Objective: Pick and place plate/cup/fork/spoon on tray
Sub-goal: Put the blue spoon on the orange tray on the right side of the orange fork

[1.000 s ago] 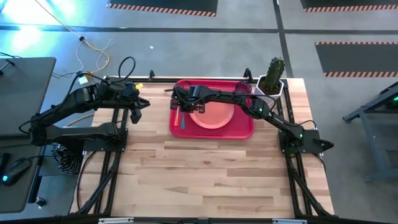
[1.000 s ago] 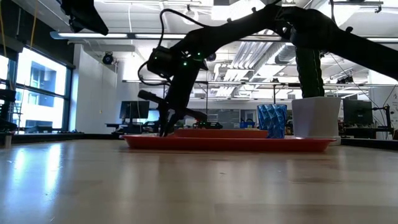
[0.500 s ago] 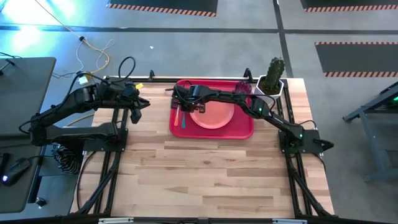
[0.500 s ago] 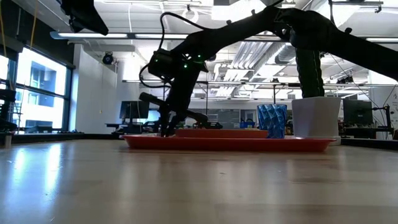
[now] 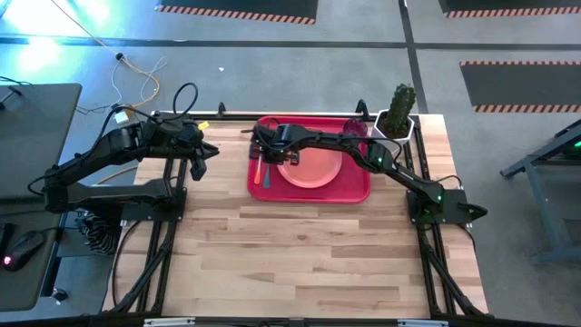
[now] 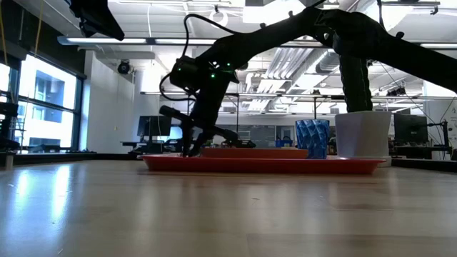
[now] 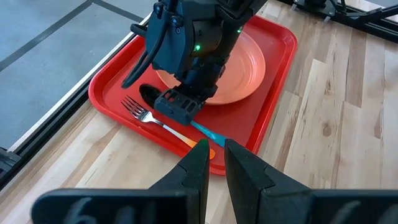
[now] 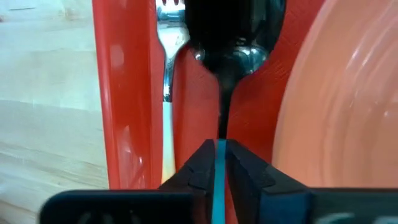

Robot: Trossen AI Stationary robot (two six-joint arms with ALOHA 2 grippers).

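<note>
Nothing moved, right hand gripping spoon, handle mostly visible

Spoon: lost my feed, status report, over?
Right gripper shut on spoon, low over tray between fork and plate. Left gripper idle off-tray. Nothing blocking.

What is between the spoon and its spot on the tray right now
Nothing visible. The right gripper is shut on the spoon, low over the tray. The spoon sits in the bare strip between the fork and the plate.
</note>
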